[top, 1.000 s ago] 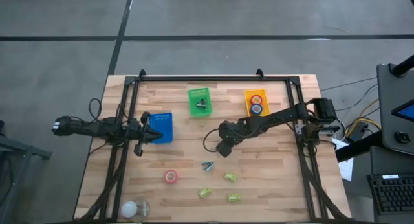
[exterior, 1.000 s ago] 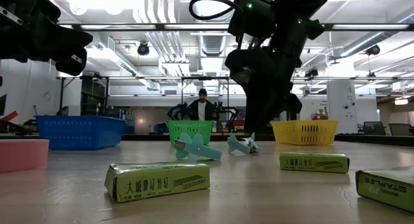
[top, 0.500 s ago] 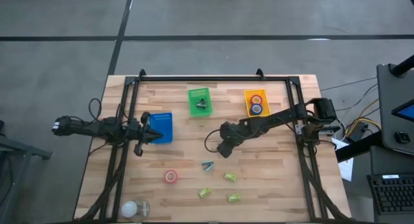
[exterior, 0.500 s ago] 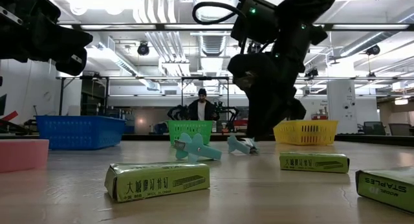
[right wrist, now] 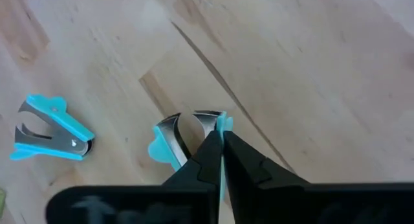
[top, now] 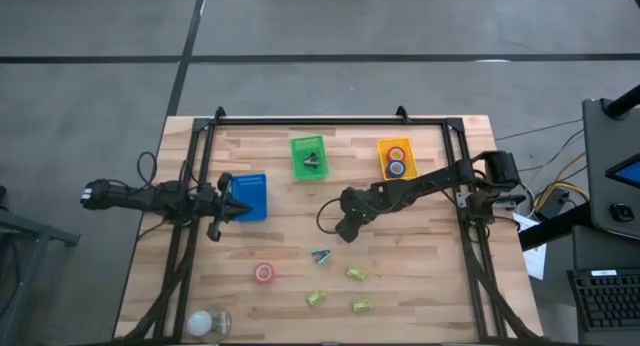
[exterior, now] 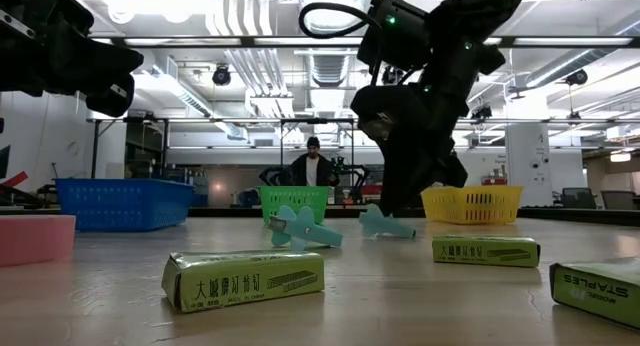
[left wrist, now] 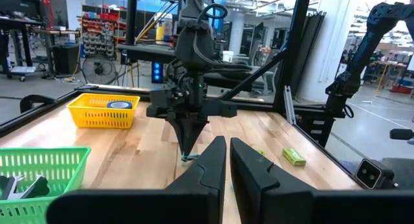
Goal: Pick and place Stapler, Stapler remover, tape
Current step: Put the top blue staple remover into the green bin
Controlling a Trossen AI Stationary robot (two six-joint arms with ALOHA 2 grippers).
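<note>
The right pincer point(top: 343, 229) hung over the middle of the surface point(top: 430, 286), tilted down toward the near edge; its fingers point(right wrist: 210, 149) were pressed together on one wing of a turquoise staple remover point(right wrist: 169, 145), a narrow pinch that looked chosen because the tool is small and offers only a thin edge to grip. In the low view that remover point(exterior: 386, 224) sat at or just above the wood beneath the pincer point(exterior: 403, 201); whether it had left the surface I could not tell. A second staple remover point(right wrist: 50, 129) lay close by, apart from the first, untouched.

The green basket point(top: 308, 156) near the far edge already held a remover, so the gripped one was probably bound there; the yellow basket point(top: 395, 158) beside it held tape rolls, one red and one blue, which suggested sorting by kind. One red tape roll point(top: 263, 273) was left toward the near edge, left of centre; three green staple boxes point(top: 356, 274) lay scattered near the near edge. The blue basket point(top: 251, 196) stood at the left side, likely kept for the stapler, which I could not pick out.

The left pincer point(top: 226, 210) waited beside that blue basket with its fingers point(left wrist: 213, 166) drawn together, holding nothing.
</note>
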